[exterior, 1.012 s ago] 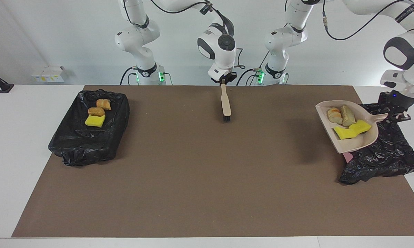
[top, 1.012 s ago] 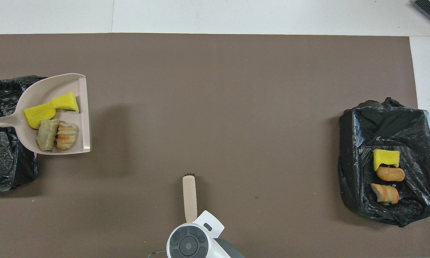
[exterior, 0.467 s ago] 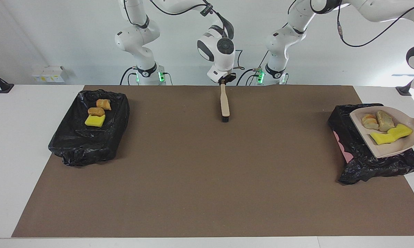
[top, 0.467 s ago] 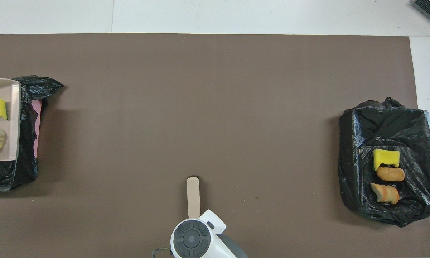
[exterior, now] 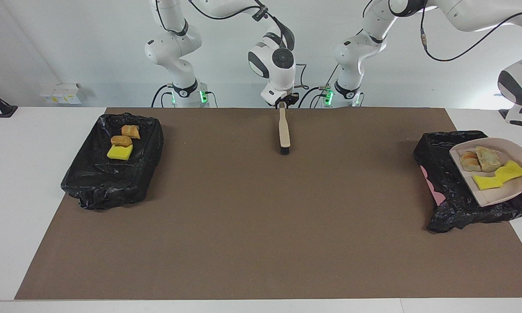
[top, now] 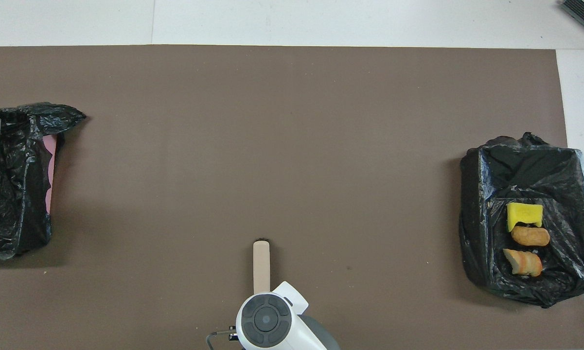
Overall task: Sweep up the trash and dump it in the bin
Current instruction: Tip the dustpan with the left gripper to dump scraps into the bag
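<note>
Now, reading the facing view as a clock face, the beige plastic dustpan [exterior: 500,195] has travelled from the inner edge of the black-bagged bin [exterior: 443,174] at three o'clock on the brown mat [exterior: 261,226] to a spot squarely over it; a second ago it hung partly over bare mat. My left gripper is past the edge of both views, closed on the dustpan handle, which runs off toward it. Four bits of trash ride in the pan: two tan bread-like lumps [exterior: 480,160] and two bright yellow spongy chunks [exterior: 510,171]; three more [exterior: 121,152] already lie in the second black-bagged bin [exterior: 108,187] at ten o'clock. My right gripper [exterior: 282,103] sits at twelve o'clock, at the handle end of the beige brush with black bristles [exterior: 283,130], which has barely shifted; whether it grips the handle I cannot tell. I judge the sweeping done and the carry finished; what remains is tipping the pan so its load slides into the bag, not over its rim.
</note>
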